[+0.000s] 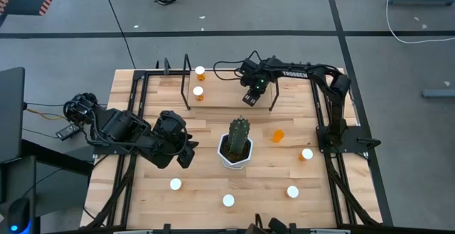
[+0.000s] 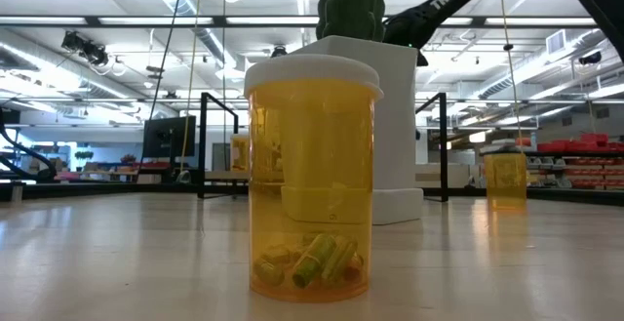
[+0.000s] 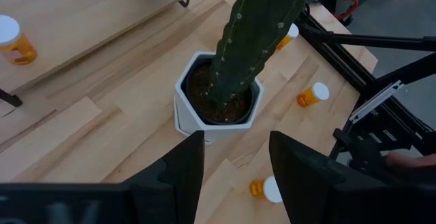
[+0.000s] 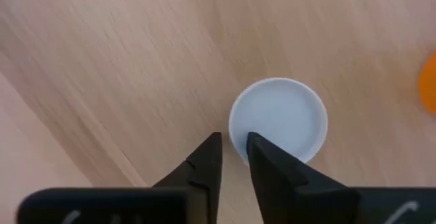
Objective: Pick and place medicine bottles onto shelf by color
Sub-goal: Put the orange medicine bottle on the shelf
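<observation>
Open industrial lab: ceiling strip lights [image 2: 117,30], stocked shelving [image 2: 585,160].

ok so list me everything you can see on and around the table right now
medicine bottles: 2, orange with white caps, left end of the shelf
medicine bottles: 5, orange, 4 with white caps, loose on the table in front and to the right of the cactus
bottle cap: 1, white, directly below the right hand
shelf: 1, light wood with black rod ends, far side of the table
cactus: 1, green, table centre
pot: 1, white, holding the cactus
table: 1, light wood
left hand: 1, dark, open, empty, beside the cactus
right hand: 1, dark, over the shelf
</observation>
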`<state>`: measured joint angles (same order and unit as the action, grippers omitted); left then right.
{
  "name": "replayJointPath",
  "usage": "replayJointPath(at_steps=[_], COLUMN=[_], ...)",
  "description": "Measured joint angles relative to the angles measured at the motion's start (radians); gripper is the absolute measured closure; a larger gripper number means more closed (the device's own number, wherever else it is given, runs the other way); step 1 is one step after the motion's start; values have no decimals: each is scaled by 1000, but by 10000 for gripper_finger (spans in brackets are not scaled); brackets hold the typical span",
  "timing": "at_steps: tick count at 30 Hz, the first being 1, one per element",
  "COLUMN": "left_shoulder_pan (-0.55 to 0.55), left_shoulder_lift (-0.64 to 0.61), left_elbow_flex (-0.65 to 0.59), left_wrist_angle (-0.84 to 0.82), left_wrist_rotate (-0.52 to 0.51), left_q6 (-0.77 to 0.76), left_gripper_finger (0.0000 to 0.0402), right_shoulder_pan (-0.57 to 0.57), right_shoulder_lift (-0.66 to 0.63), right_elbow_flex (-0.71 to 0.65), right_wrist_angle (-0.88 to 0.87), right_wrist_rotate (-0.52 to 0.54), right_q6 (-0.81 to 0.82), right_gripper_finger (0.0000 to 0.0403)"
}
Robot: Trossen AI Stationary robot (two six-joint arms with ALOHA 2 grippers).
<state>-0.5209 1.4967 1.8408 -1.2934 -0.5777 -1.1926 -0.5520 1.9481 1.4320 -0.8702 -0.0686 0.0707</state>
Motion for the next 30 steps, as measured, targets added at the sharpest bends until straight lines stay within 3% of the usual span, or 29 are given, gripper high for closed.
replayJointPath(at_steps=[9, 17, 21, 30], left_shoulder_pan=[0, 0, 0, 0], left_shoulder_lift=[0, 0, 0, 0], left_elbow_flex=[0, 0, 0, 0], left_wrist_angle=[-4, -5, -5, 3], left_wrist_rotate=[0, 0, 0, 0], left_q6=[1, 11, 11, 0], left_gripper_finger=[230, 230, 230, 230], right_shoulder_pan=[-1, -2, -9, -8], right_shoulder_lift=[12, 9, 8, 8], right_elbow_flex=[155, 306, 300, 109], right_wrist_angle=[-30, -130, -129, -70], right_wrist_rotate=[-30, -42, -41, -20], right_q6=[-8, -20, -40, -98], right_gripper_finger=[394, 396, 370, 262])
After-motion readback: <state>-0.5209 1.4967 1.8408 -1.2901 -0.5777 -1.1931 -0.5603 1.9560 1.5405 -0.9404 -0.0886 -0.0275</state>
